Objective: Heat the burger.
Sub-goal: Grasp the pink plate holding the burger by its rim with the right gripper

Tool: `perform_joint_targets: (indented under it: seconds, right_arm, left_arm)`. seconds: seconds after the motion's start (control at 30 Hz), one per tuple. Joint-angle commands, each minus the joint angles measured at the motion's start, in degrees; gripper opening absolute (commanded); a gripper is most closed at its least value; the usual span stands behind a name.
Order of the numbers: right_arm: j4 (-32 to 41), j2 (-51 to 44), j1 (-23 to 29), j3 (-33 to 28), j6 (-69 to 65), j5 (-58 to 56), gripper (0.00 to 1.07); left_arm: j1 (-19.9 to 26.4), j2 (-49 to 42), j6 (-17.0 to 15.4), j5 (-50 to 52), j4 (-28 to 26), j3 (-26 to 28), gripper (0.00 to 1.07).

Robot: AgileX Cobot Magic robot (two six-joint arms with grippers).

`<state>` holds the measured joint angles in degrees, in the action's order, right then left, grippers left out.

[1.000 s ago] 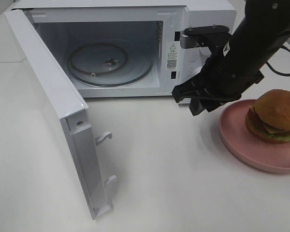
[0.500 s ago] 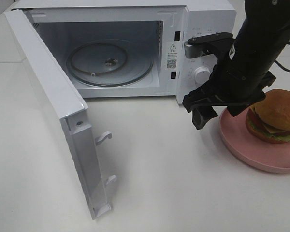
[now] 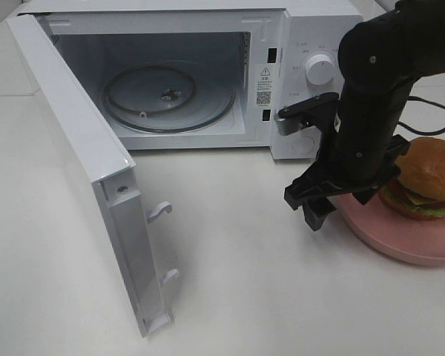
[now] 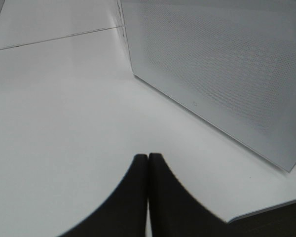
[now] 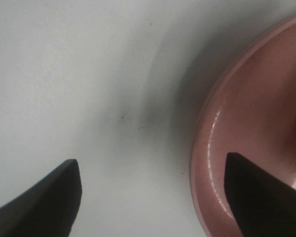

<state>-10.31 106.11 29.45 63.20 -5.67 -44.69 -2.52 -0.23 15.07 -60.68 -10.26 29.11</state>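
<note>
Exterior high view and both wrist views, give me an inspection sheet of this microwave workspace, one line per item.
Surface: white table, bare in front of the microwave.
Job's things: burger sits on the pink plate, right of the microwave; microwave door stands wide open; glass turntable has nothing on it.
Clutter: nothing seen.
Grippers: right gripper open and holding nothing, one finger over the table and the other over the plate's rim; left gripper shut, holding nothing, beside the open door.
Cables: black cable loops behind the right arm, clear of the plate.
Surroundings: dark area past the table's edge, at the lower right of the left wrist view.
</note>
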Motion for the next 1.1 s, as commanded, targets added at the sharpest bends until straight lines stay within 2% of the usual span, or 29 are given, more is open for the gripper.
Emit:
perform_joint_targets:
  seconds: [0.03, 0.3, 0.5, 0.73, 0.9, 1.1]
  right_arm:
    - [-0.8, 2.3, -0.2, 0.1, -0.3, 0.1, 0.76]
    - [-3.2, 5.3, -0.9, 0.1, -1.8, 1.5, 0.76]
    - [-3.3, 6.1, -4.2, 0.1, -1.7, 3.0, 0.76]
    - [-3.1, 7.8, -4.2, 0.1, -1.2, 3.3, 0.74]
    - [-3.1, 8.3, -4.2, 0.1, -0.5, 4.3, 0.69]
    - [-3.1, 8.3, -4.2, 0.1, 1.2, 4.4, 0.56]
  left_arm:
    - [-0.2, -1.1, 0.0, 0.6, -0.1, -0.1, 0.00]
    - [-0.2, -1.1, 0.0, 0.6, -0.1, -0.1, 0.00]
    - [-0.2, -1.1, 0.0, 0.6, -0.1, -0.1, 0.00]
    - [-0.2, -1.1, 0.0, 0.6, -0.1, -0.1, 0.00]
    - [-0.2, -1.1, 0.0, 0.6, -0.1, -0.1, 0.00]
    - [-0.2, -1.1, 0.0, 0.6, -0.1, -0.1, 0.00]
